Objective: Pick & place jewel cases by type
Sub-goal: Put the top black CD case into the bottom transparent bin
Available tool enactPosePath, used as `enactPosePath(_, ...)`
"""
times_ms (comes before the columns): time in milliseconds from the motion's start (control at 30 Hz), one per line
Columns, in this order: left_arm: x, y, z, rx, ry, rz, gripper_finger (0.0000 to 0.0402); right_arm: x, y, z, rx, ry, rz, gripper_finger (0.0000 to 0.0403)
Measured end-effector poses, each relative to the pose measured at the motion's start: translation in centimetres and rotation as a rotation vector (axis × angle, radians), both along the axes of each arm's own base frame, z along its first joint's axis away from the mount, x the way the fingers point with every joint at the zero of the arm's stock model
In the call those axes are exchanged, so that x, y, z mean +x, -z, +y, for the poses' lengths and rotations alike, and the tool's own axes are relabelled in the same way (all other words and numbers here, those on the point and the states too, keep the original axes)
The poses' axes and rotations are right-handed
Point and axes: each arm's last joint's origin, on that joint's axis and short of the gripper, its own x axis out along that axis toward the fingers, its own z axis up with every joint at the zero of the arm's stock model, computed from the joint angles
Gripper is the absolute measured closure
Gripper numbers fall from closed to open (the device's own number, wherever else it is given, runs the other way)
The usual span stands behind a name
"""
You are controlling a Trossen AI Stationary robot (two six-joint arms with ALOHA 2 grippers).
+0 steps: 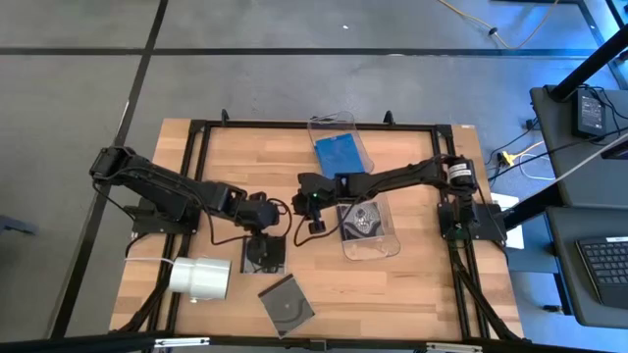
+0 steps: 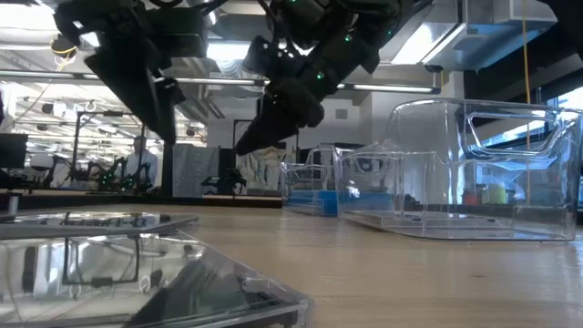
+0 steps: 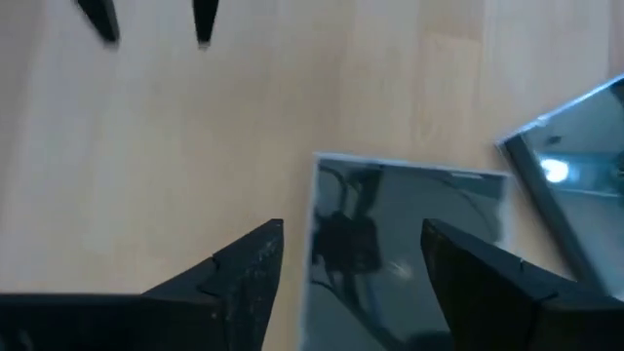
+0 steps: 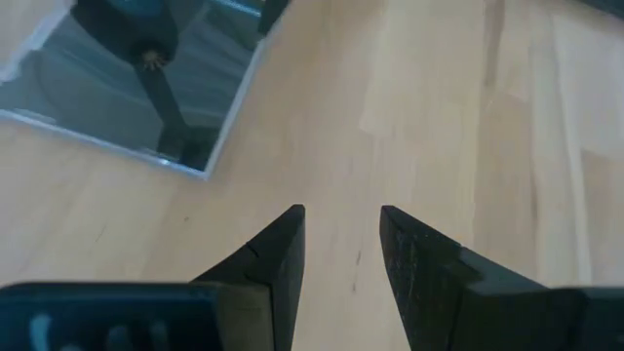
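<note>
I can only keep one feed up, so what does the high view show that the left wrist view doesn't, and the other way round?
Only the high view shows the white roll, the two clear bins, one holding a blue jewel case and one a dark case, and the right gripper above bare table beside them. Only the left wrist view shows the left gripper open, its fingers either side of a dark jewel case without touching it. Both show that case, a second loose dark case and the wooden table.
</note>
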Motion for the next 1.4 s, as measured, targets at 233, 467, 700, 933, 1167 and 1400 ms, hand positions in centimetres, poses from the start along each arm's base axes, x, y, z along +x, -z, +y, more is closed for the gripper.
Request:
enactPosePath(233,-0.9,0.4,0.0,-0.097,-0.111,0.115,0.0154,0.1,0.0,-0.1,0.002,0.004,-0.015,0.0264)
enactPosePath(467,-2.1,0.8,-0.3,-0.038,-0.151,0.223,0.0154,0.0,0.1,-0.1,-0.001,0.0,0.003,0.0264)
enactPosePath(700,-2.3,1.4,-1.4,-0.046,-0.135,0.263,0.0155,-0.2,0.3,-0.2,-0.003,0.005,0.038,0.0264)
enactPosePath(933,-1.6,3.7,-2.2,-0.007,-0.126,0.363,0.0155,-0.3,0.4,-0.3,-0.003,0.007,0.042,0.0264)
enactPosePath(1167,-1.0,6.0,-2.5,0.008,-0.126,0.467,0.0155,-0.3,0.4,-0.3,0.002,0.012,0.043,0.0264)
enactPosePath(1400,-0.8,7.0,-2.5,0.009,-0.125,0.521,0.0155,-0.3,0.4,-0.3,0.002,0.012,0.044,0.0264)
